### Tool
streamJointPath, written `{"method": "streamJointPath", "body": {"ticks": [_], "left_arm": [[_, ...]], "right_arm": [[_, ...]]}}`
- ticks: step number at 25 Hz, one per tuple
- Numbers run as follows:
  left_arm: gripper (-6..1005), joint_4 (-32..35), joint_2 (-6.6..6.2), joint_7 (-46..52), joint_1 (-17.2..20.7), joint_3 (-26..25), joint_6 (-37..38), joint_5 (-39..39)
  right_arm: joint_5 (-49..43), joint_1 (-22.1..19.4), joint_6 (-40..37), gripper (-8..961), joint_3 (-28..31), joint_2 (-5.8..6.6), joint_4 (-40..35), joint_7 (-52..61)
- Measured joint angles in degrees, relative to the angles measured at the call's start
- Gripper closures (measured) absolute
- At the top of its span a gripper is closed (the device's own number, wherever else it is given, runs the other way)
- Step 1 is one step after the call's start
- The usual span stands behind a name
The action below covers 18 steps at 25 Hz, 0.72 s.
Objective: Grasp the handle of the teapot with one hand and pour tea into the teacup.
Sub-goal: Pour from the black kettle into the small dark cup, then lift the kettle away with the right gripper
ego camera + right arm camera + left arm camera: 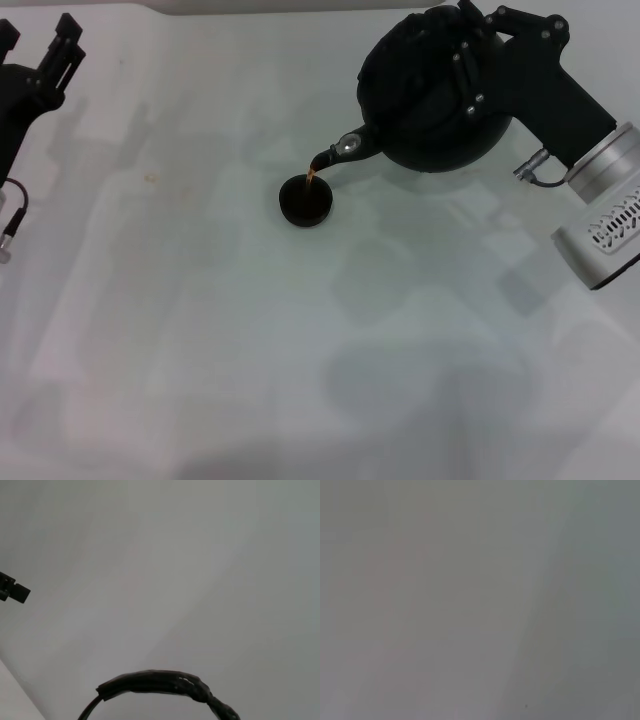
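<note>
Pale counter (200,380) fills the near part of the head view and carries everything, so the teapot serves as the landmark from there on.

Largest after it is the teapot (430,100), held clear of the counter at the far right and tipped toward its spout — that tilt is what sends the liquid out. Behind the teapot and to its right comes the right arm, its right claw (470,60) pinching the handle (155,682), which the right wrist view shows as a dark wrapped arch. Gripping from the side lets the wrist roll the whole pot without touching the hot body, I judge.

Far to the teapot's left, at the counter's edge, the left claw (55,60) hangs idle with its fingers spread, well out of the pouring path.

Just below the spout tip stands the teacup (305,200), upright on the counter, placed so the stream lands inside it. Smallest is the tea (312,176) — a thin reddish thread running from spout to cup. Pouring looks well under way; how full the cup is cannot be told.
</note>
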State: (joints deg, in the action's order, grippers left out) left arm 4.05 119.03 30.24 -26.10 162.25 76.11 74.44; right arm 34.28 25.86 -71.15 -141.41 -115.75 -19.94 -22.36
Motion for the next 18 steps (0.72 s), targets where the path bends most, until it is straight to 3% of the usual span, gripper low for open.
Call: {"method": "streamJointPath", "body": {"ticks": [18], "left_arm": [[164,0.05,0.06,0.00,-0.16,0.00,-0.47,0.00]], "right_arm": [[0.00,0.06,0.06,837,-0.01,-0.09,-0.03,-1.70]]}}
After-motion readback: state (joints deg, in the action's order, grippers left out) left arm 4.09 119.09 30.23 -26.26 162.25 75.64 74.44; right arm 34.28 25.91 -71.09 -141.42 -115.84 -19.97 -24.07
